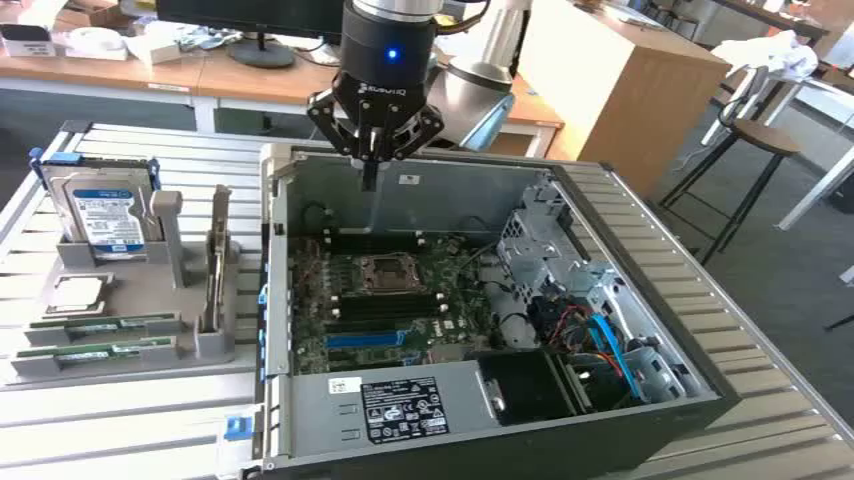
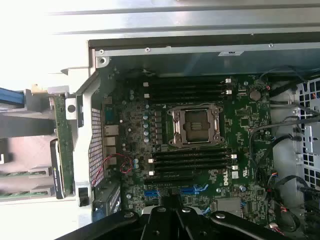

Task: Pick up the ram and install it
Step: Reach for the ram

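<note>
Green ram [image 1: 104, 325] in grey tray [image 1: 140, 295] | claw [image 1: 371, 182] well apart, above case [image 1: 467, 190]

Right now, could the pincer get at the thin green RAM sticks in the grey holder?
Probably yes: the pincer hangs above the open black computer case, and nothing covers the RAM sticks in their grey holder.

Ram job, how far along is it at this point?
Done: nothing visible; the memory slots look empty. In hand: the gripper hangs shut above the open computer case, carrying nothing. Left: both pick-up and install, since the ram sticks lie in the grey holder at the exterior view's left.
</note>
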`<state>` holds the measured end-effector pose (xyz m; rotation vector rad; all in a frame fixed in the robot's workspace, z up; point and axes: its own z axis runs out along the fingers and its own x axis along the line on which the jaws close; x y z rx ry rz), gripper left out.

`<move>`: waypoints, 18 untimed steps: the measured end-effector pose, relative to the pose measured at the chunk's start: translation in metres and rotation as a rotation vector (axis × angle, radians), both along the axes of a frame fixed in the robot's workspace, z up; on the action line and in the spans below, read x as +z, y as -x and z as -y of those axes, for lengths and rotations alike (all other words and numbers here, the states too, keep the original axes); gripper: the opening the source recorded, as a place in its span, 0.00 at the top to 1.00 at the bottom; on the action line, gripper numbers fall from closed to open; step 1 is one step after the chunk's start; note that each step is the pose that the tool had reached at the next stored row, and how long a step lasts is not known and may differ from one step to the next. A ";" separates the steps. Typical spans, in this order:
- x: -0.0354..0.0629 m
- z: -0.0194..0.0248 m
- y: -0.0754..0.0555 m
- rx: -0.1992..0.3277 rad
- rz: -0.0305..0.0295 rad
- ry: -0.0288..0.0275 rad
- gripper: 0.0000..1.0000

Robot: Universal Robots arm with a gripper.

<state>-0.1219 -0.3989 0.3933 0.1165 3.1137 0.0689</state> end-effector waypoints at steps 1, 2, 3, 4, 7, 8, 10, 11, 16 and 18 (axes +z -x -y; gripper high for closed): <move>0.0000 0.0000 0.000 0.000 0.0000 0.0000 0.90; 0.0000 0.0000 0.000 0.000 0.0000 0.0000 0.90; 0.0000 0.0000 0.000 0.000 0.0000 0.0001 0.90; 0.0000 0.0000 0.000 0.000 0.0000 0.0000 0.90; 0.0000 0.0000 0.000 0.000 0.0000 0.0000 0.90; 0.0000 0.0000 0.000 0.000 0.0001 0.0000 0.90; 0.0000 0.0000 0.000 0.000 0.0000 0.0000 0.90; 0.0000 0.0000 0.000 0.000 0.0000 0.0000 0.90; 0.0000 0.0000 0.000 0.000 0.0001 0.0000 0.90; -0.0001 0.0000 0.001 0.000 0.0001 -0.0001 0.90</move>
